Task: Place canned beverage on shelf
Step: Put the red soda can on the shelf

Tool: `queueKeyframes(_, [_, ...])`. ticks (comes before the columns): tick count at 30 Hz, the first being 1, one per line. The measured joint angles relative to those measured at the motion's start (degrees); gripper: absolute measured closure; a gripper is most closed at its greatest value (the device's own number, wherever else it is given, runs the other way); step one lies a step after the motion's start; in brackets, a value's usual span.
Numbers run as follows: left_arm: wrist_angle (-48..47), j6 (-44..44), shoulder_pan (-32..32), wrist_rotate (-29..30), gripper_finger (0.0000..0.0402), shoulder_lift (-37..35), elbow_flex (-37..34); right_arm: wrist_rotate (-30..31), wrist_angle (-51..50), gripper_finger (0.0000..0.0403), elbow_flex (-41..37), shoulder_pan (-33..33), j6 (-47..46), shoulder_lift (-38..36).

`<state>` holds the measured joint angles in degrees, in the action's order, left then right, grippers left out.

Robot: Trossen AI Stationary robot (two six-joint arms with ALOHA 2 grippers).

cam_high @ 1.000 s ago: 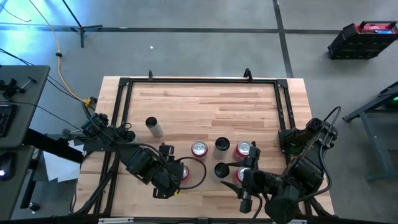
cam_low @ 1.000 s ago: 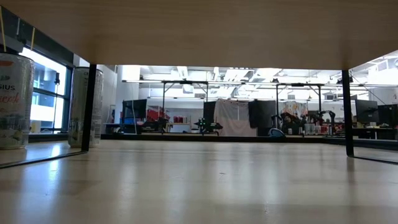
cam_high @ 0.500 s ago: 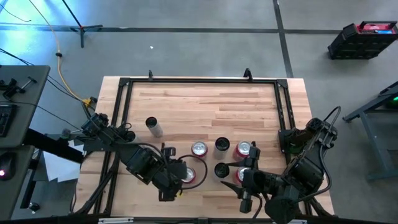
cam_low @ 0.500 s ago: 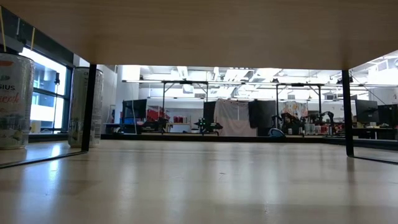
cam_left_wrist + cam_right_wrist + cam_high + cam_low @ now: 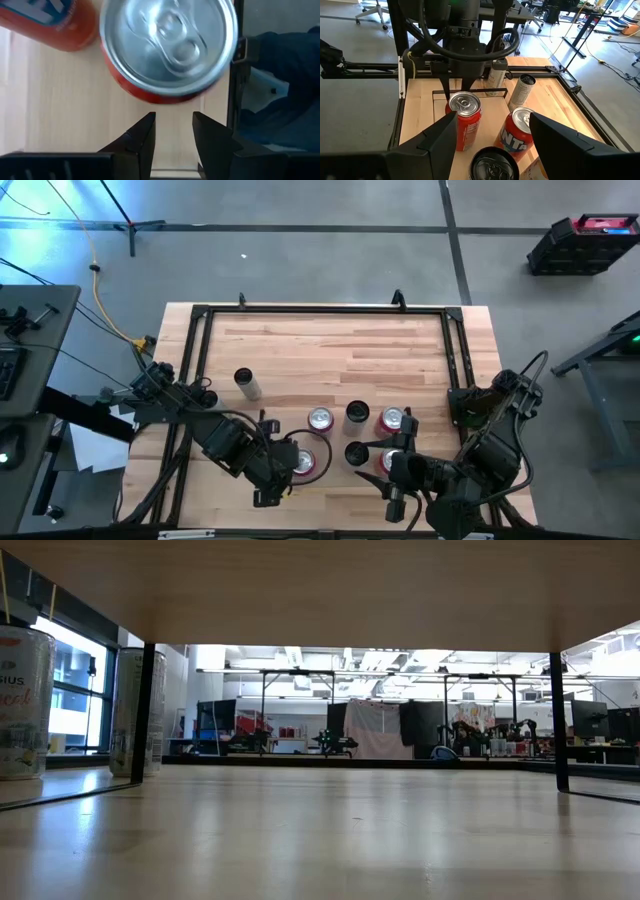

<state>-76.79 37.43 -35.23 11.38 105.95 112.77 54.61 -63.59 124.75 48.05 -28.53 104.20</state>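
Note:
A red can (image 5: 303,463) stands upright on the wood, its silver top (image 5: 167,40) facing up. My left gripper (image 5: 268,488) hovers just beside it on the near-left side, pointing down. Its fingers (image 5: 173,132) are slightly apart and hold nothing; it also shows in the right wrist view (image 5: 459,87). My right gripper (image 5: 380,465) is open wide (image 5: 493,117) and level, facing a group of cans: the red can (image 5: 465,120), an orange one (image 5: 517,132) and a dark-topped one (image 5: 492,165). The shelf's pale underside (image 5: 320,590) spans the low view, with dark rails (image 5: 145,710) at its sides.
More cans stand mid-table (image 5: 320,420), (image 5: 357,413), (image 5: 392,420), and a tall pale can (image 5: 245,383) stands farther left. A black tube frame (image 5: 320,310) runs around the tabletop. Two cans (image 5: 20,700) show at the low view's left.
My left gripper has moved slightly toward the table's near edge, still beside the red can, so that more of the can's top shows. The can stays upright.

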Motion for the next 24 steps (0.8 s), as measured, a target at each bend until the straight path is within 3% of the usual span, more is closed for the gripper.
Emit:
queueKeyframes(7, [0.69, 1.63, -1.38, 0.0, 0.029, 0.0, 0.0, 0.02, 0.04, 0.0172, 0.0, -0.01, -0.01, 0.0])
queueKeyframes(13, [2.15, 4.35, -2.02, 5.43, 0.0305, 0.0, 0.0, 0.02, 0.78, 0.0172, 0.0, 0.0, 0.0, 0.0])
queueKeyframes(24, [9.05, -0.07, -2.02, 5.63, 0.0331, 0.0, 0.0, -0.46, 0.9, 0.0172, 0.0, -0.02, 0.0, 0.0])
